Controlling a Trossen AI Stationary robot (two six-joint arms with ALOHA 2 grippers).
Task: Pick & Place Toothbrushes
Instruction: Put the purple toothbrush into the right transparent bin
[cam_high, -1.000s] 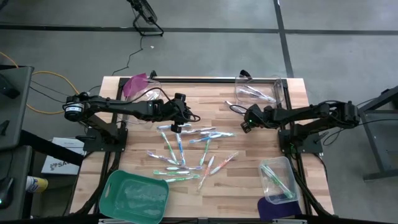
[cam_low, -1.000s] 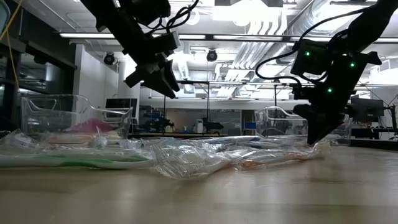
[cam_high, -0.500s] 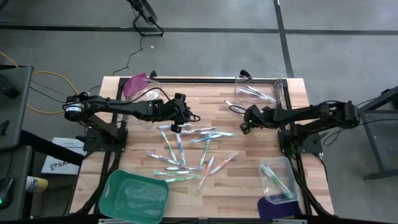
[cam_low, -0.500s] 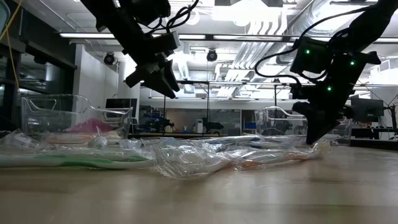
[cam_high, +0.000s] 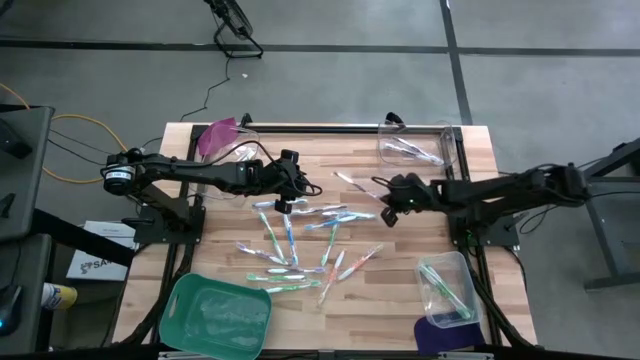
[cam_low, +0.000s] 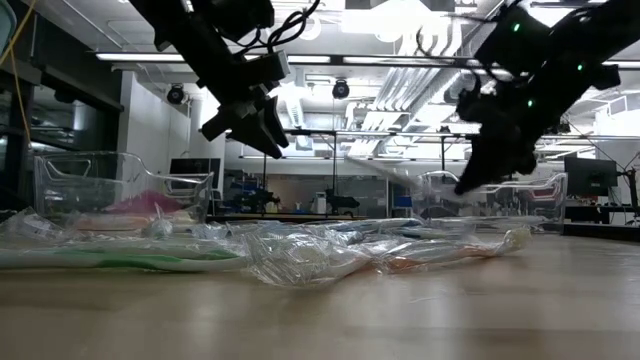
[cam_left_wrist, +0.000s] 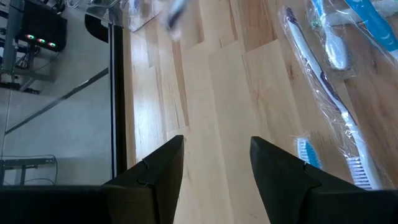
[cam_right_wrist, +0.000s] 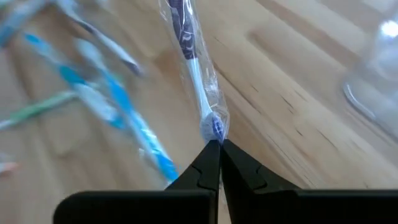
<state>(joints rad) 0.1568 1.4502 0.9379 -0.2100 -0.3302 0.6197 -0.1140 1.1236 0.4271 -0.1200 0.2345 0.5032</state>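
We see our right gripper pinched tight on the head end of a wrapped purple toothbrush, lifted clear of the table; in the high view it hangs near the table's centre, with the brush sticking out toward ten o'clock. Our left gripper hovers with its fingers well apart and nothing between them, above bare wood at about nine o'clock from the right one. Between and below the two, toward six and seven o'clock, the loose toothbrushes lie scattered in their wrappers. Farther out sit a clear bin at one o'clock holding a few brushes, a clear tub at five o'clock with more, a green tray at seven o'clock, and a pink-lidded container at ten o'clock.
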